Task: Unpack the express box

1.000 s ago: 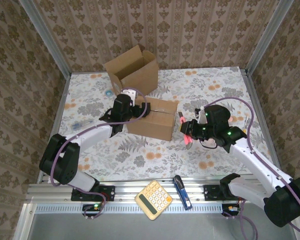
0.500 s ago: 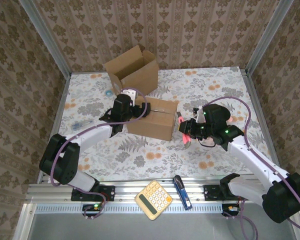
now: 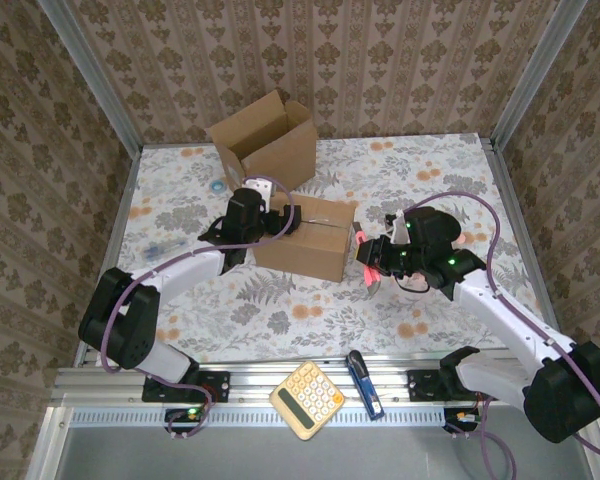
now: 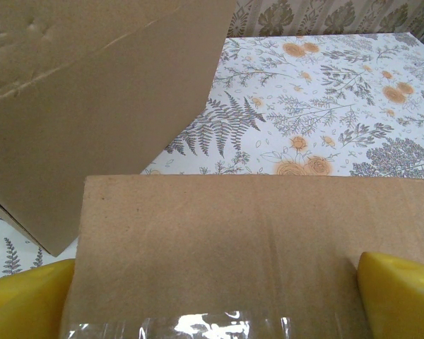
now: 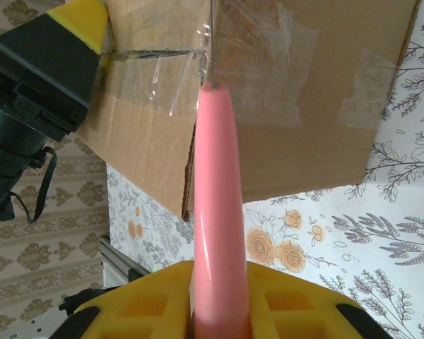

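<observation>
The left gripper (image 3: 270, 222) straddles the taped express box (image 3: 305, 238) with jaws wide, while the right gripper (image 3: 368, 262) clamps a pink cutter (image 5: 218, 212) against its seam.

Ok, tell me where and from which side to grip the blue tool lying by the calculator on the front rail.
Grip the blue tool across its narrow width near mid-length, coming straight down from above. It lies flat on the rail, long and slim, running near to far. The calculator sits close on its left, so set the fingers carefully on that side. This is a judgement from the top view.
</observation>
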{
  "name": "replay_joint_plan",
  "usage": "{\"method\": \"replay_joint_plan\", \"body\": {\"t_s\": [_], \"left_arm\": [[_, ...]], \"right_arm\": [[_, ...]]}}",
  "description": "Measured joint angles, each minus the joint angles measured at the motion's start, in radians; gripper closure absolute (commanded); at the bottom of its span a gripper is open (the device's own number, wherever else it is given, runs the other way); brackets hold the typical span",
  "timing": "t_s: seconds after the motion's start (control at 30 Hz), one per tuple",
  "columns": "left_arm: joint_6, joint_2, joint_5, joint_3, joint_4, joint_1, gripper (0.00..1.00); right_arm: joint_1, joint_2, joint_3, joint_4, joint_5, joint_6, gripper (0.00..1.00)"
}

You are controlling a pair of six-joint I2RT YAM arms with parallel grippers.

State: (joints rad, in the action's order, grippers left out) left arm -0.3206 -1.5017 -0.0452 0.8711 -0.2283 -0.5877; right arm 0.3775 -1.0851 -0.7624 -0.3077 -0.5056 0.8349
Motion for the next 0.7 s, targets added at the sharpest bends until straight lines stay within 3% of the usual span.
{"method": "replay_joint_plan", "body": {"t_s": [0.7], "left_arm": [[0.000,0.000,0.000,-0.001,-0.001,0.000,0.04]], "right_arm": [[-0.002,-0.023,0.000,0.022,-0.013,0.003,1.00]]}}
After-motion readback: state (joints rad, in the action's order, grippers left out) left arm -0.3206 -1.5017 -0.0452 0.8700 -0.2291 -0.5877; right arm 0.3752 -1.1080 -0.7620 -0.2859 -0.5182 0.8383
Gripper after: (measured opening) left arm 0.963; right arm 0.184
